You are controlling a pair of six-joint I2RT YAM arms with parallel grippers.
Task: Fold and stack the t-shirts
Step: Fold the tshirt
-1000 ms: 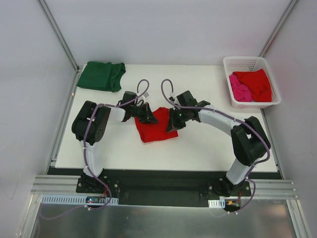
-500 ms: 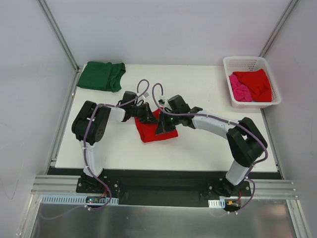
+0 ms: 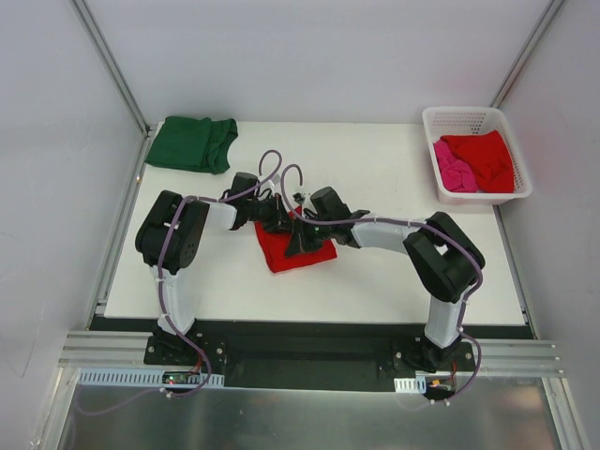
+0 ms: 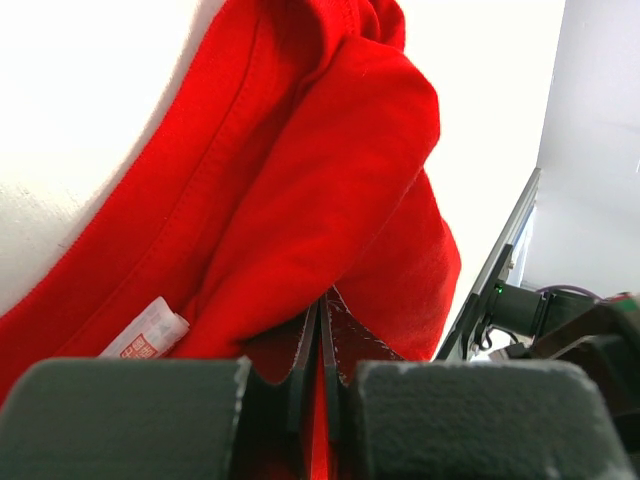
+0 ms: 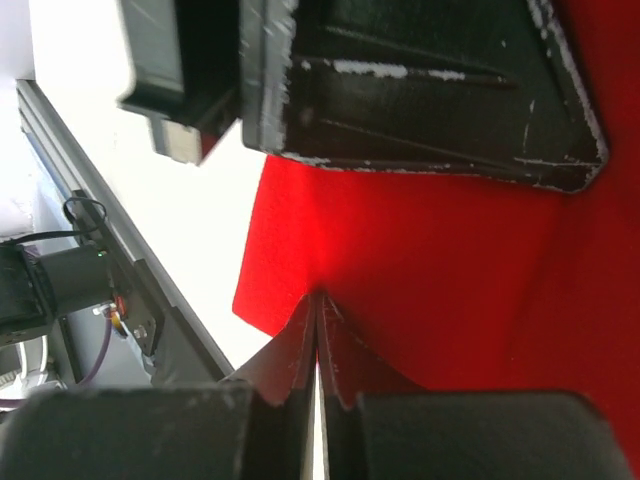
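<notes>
The white surface point(image 3: 394, 281) is rectangular and matte. Plain pale walls point(image 3: 309, 56) enclose it at the rear and on both sides. Aluminium frame posts point(image 3: 111, 66) rise at the two rear corners. A black base plate point(image 3: 309, 334) and an aluminium rail point(image 3: 309, 356) border the near edge. A brushed metal sheet point(image 3: 309, 417) lies in front of the rail. Lighting is even and diffuse.

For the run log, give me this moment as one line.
left gripper: shut on red t-shirt | right gripper: shut, tips at same shirt | green t-shirt: folded, far-left corner

bright red tee point(image 3: 279, 253), dark green tee point(image 3: 192, 143), pink tee point(image 3: 455, 174), white lattice basket point(image 3: 469, 119)
</notes>
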